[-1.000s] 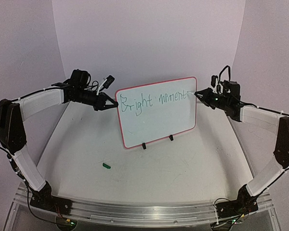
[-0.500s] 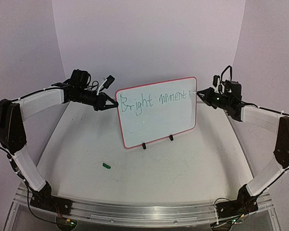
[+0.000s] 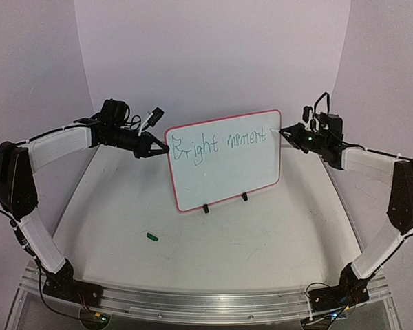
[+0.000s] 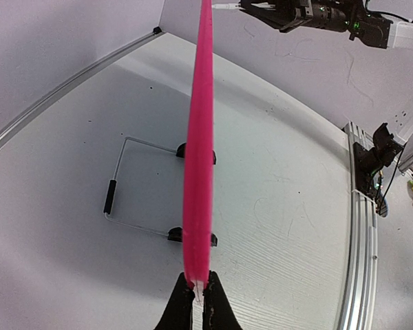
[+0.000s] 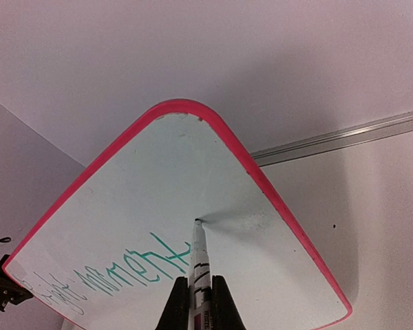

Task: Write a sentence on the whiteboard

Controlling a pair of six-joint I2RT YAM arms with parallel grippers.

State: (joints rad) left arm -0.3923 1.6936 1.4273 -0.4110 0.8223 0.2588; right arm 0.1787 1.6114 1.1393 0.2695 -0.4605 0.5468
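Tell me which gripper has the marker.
The right gripper holds the marker, its tip at the face of the whiteboard. The left gripper only pinches the whiteboard's pink edge.

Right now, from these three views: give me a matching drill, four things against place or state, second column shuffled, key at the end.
Things:
1. whiteboard
2. left gripper
3. marker
4. green piece

Place or state:
A. lies loose on the table, in front of the board
B. shut on the board's edge
C. stands on two black feet, with green writing on it
D. held in the right gripper, tip at the board's face

Pairs: 1-C, 2-B, 3-D, 4-A
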